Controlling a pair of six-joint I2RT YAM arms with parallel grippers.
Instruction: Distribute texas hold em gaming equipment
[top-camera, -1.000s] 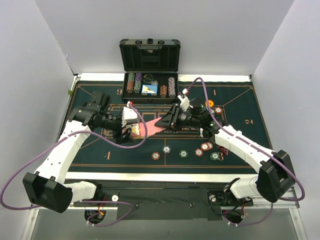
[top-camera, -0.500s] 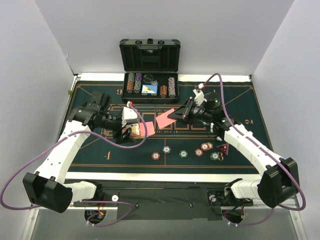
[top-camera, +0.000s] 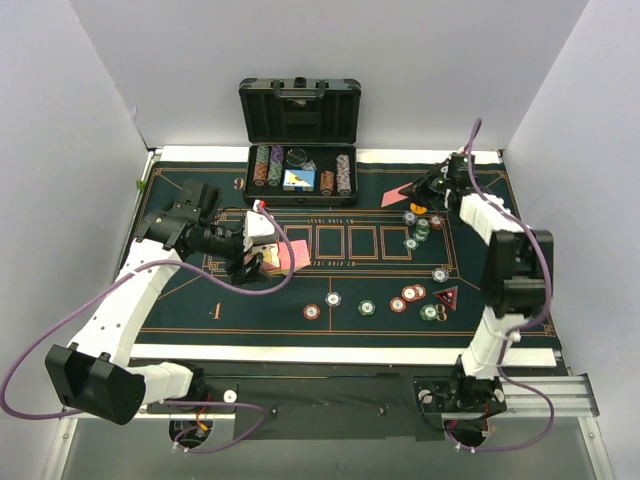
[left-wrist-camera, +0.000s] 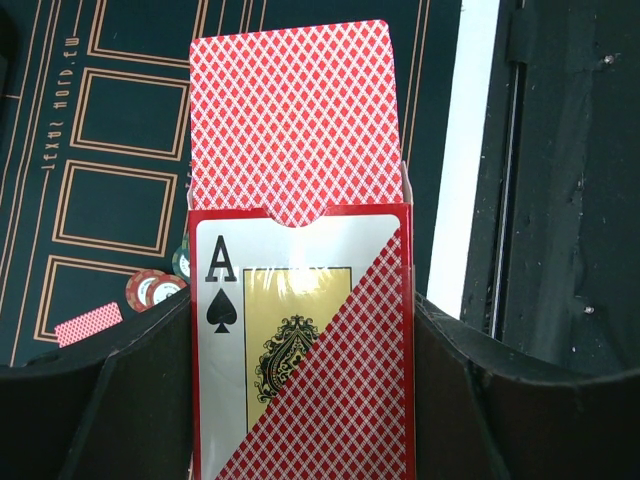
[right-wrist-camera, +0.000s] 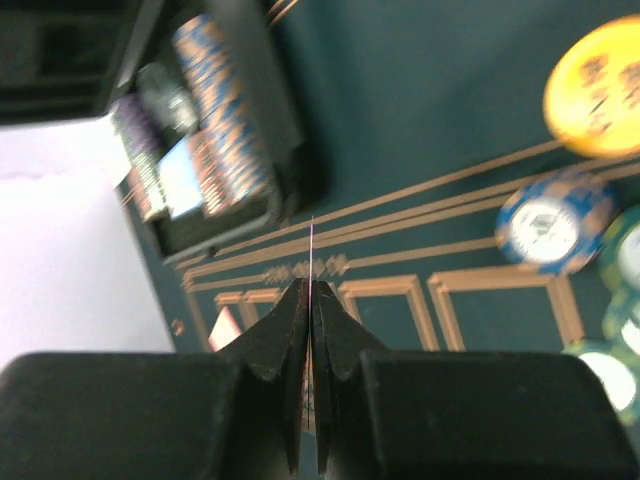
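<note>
My left gripper is shut on an open pack of playing cards with an ace of spades on its front. Red-backed cards stick out of its top. At the far right of the green felt, my right gripper is shut on one red-backed card. That card shows only as a thin edge between the closed fingers. Just beside it lie an orange disc and a blue chip. Striped poker chips and a dark red triangular marker lie along the near right.
The black case stands open at the far edge, with racked chip rows in its tray. More chips sit at the right end of the row of printed boxes. A white strip borders the felt on the near side.
My right arm has swung from the pack at the table's middle out to the far right, carrying one card, and its jaws have closed on it. The left arm has not moved.
</note>
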